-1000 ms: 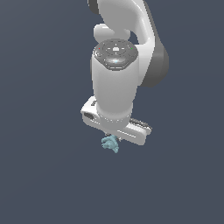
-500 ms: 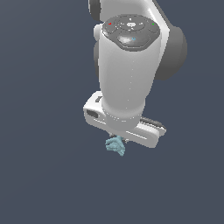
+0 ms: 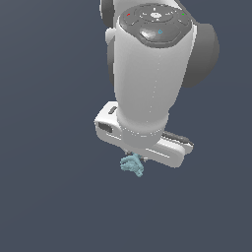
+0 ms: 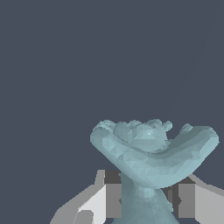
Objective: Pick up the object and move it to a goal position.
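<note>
Object (image 4: 148, 162), lumpy faceted pale teal, pinched between the flat grey fingers (image 4: 113, 200).

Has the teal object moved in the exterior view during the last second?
Yes. The teal object sits slightly lower and rightward in the frame, still under the gripper.

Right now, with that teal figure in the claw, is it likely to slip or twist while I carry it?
The teal figure probably stays rigid. The claw pinches only its narrow stem, so the wide lumpy top could pivot; move gently.
</note>
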Motion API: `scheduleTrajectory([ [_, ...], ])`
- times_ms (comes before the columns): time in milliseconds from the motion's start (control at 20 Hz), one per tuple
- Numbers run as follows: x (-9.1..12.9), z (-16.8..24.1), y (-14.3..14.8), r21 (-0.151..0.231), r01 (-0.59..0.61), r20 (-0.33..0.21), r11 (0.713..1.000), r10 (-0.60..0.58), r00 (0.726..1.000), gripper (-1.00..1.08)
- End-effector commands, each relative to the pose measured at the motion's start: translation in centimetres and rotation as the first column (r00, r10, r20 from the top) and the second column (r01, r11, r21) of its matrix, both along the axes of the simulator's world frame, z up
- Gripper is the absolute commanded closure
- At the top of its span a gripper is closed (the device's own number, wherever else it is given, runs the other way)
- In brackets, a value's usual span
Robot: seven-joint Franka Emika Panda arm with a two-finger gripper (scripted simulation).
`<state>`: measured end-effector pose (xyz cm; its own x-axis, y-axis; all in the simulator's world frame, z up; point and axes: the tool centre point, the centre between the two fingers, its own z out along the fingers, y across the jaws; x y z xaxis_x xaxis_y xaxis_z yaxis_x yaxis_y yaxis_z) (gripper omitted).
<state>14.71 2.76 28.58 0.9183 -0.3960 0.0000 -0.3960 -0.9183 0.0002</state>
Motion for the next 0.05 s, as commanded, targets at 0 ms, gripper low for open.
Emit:
scheduleTrajectory([
  [0, 0.05, 0.08, 0.02, 0.0, 0.0, 0.0, 1.0, 0.0, 1.0, 1.08],
])
